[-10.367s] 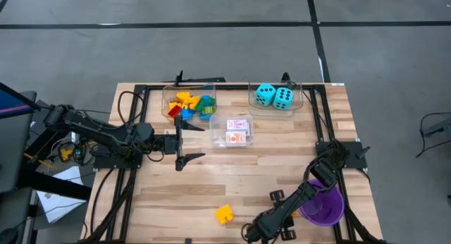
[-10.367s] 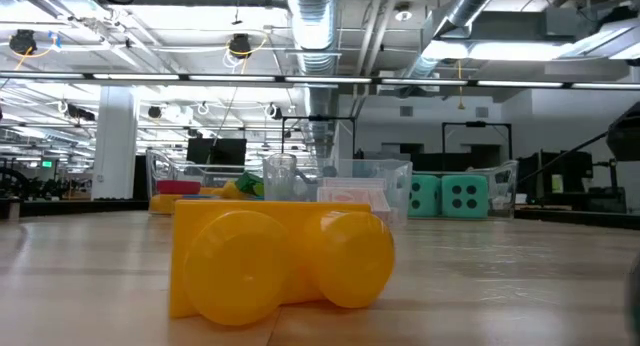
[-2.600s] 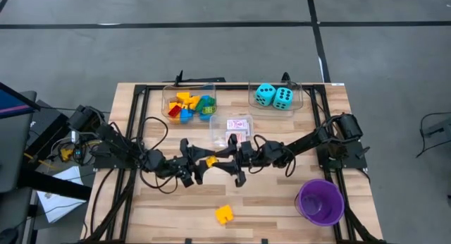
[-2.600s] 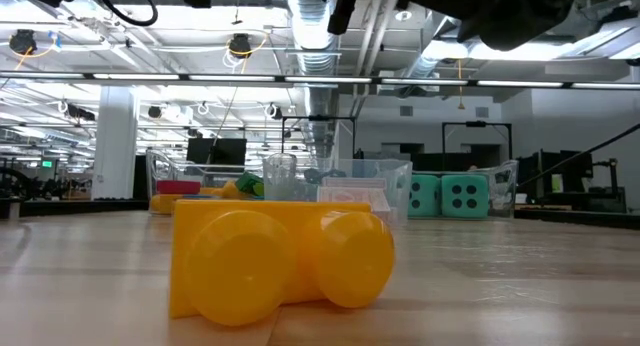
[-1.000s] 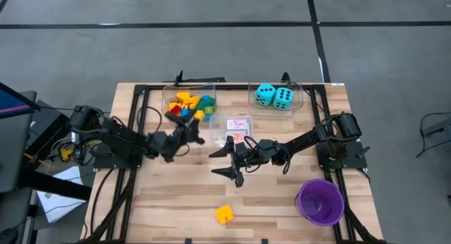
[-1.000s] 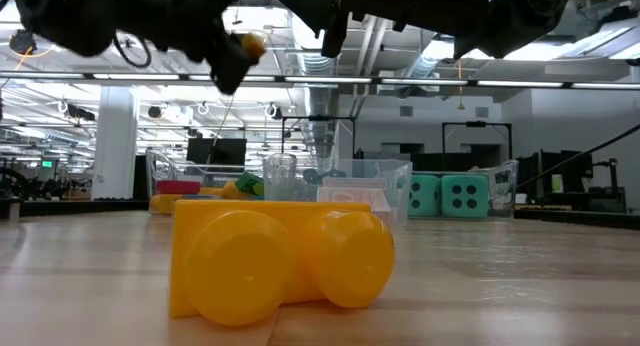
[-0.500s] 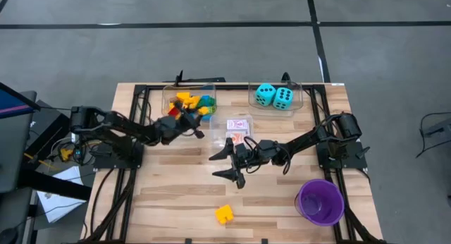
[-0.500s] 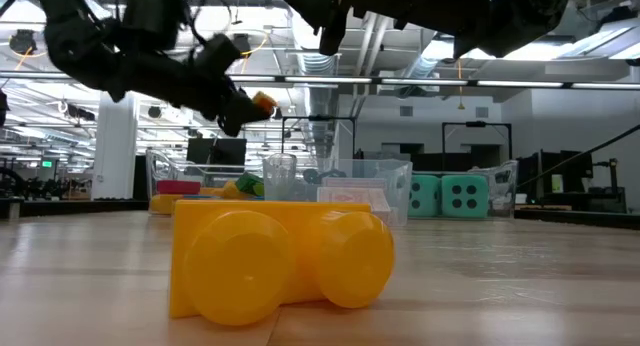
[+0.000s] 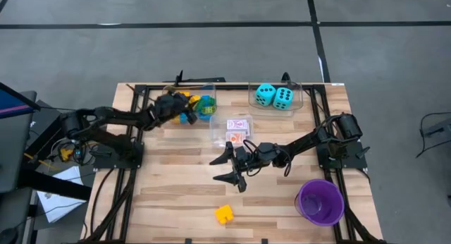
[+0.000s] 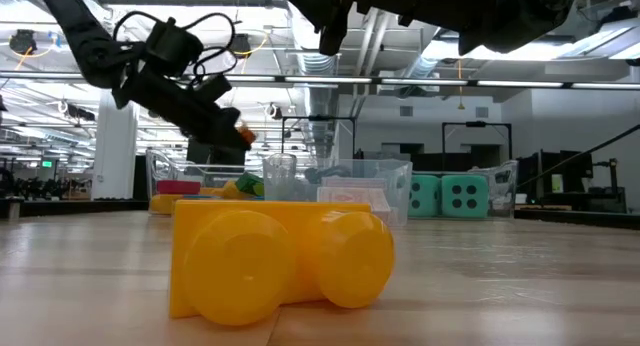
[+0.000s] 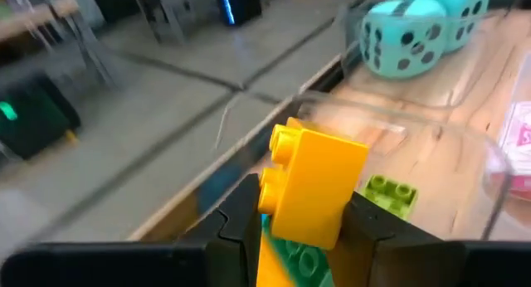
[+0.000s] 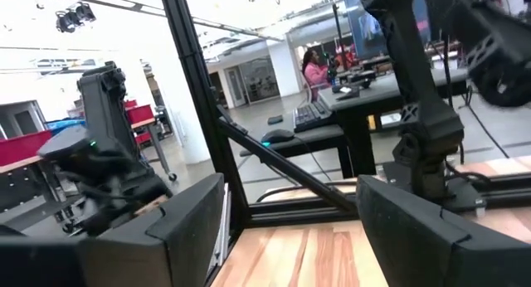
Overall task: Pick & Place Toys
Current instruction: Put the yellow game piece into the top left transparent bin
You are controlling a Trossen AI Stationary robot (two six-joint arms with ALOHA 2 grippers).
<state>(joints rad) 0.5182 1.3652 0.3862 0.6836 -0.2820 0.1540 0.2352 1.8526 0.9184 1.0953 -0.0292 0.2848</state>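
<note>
My left gripper (image 9: 171,101) hangs over the clear bin of bricks (image 9: 190,104) at the table's far left, shut on a yellow-orange brick (image 11: 314,186). In the low view, the left gripper (image 10: 232,134) shows high above the bin. Under the brick, a green brick (image 11: 390,192) lies in the bin. My right gripper (image 9: 230,168) stands open at mid-table with nothing between its fingers (image 12: 192,227). A yellow brick (image 9: 224,215) rests flat on the table near the front edge. Two turquoise dice (image 9: 275,96) sit in their own bin. My left gripper pinches the yellow-orange brick by two opposite sides (image 11: 270,201) between its two fingers. The fingers come from the table's left, nearly level and slanting slightly down. The brick is lifted clear above the bin, with its studs (image 11: 284,142) turned sideways.
A clear bin with red-and-white card packs (image 9: 238,131) stands behind my right gripper. A purple cup (image 9: 320,202) stands at the near right. Black frame rails (image 9: 137,131) run along both table sides.
My left gripper has carried the yellow-orange brick from mid-table toward the far-left bin, sinking a little and rolling its wrist. It first closed on the brick, which now hangs over the bin.
</note>
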